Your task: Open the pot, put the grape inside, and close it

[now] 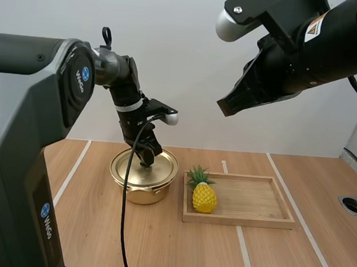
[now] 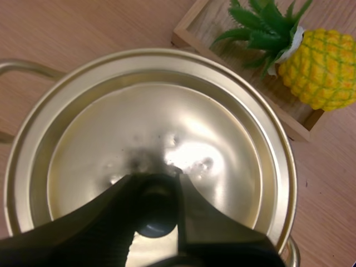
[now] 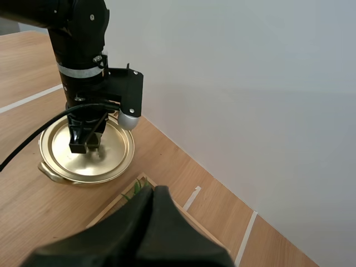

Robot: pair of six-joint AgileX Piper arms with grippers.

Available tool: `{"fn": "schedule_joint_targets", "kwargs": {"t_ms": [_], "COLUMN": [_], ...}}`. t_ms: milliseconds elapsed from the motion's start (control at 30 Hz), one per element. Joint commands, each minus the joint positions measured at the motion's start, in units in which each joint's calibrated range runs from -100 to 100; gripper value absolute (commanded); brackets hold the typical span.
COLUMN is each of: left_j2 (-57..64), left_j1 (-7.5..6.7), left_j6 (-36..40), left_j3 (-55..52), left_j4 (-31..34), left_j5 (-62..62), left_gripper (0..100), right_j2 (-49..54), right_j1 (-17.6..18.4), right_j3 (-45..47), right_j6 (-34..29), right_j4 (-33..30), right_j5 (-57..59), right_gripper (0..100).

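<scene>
on the pot lid (image 1: 163,169), left gripper (image 1: 145,161) pinching the knob (image 2: 156,214), right gripper (image 1: 229,106) closed empty, held high

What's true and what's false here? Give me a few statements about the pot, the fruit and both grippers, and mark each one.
1. The lid sits on the pot. True.
2. The fruit in the tray is a bunch of grapes. False: it is a pineapple.
3. The left gripper is closed around the lid's knob. True.
4. The right gripper holds the pineapple. False: its fingers lie together on nothing, raised above the table.
5. The pineapple stands at the end of the tray nearest the pot. True.
</scene>
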State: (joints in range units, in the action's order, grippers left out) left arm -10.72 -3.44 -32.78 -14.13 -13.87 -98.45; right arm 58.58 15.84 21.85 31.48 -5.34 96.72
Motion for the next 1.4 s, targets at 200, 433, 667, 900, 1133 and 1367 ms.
{"fn": "schedule_joint_targets", "kwargs": {"t_ms": [200,433,667,900,1133,1367], "left_j2": [-1.1,-1.2,-1.2,-1.2,0.1,6.8], "left_j1": [-0.11,-0.11,-0.11,-0.11,-0.11,-0.11], "left_j6": [0.9,0.9,2.0,4.8,5.2,7.6], "left_j3": [-0.4,-0.4,-0.4,0.6,4.2,13.6], "left_j4": [-0.1,-0.2,-1.9,-2.2,-2.2,-2.2], "left_j5": [-1.6,-1.6,-1.6,-1.6,-1.6,-1.6], "left_gripper": [0,0,26,100,100,100], "right_j2": [0.6,0.6,0.6,0.6,0.6,0.6], "right_j1": [-0.3,-0.3,-0.3,-0.3,-0.3,-0.3], "right_j3": [0.2,0.2,0.2,0.2,0.2,0.2], "right_j6": [-0.1,-0.1,-0.1,-0.1,-0.1,-0.1], "right_j4": [-0.4,-0.3,-0.1,-0.1,-0.1,-0.1], "right_j5": [0.3,0.5,1.0,1.0,1.0,1.0], "right_gripper": [0,0,0,0,0,0]}}
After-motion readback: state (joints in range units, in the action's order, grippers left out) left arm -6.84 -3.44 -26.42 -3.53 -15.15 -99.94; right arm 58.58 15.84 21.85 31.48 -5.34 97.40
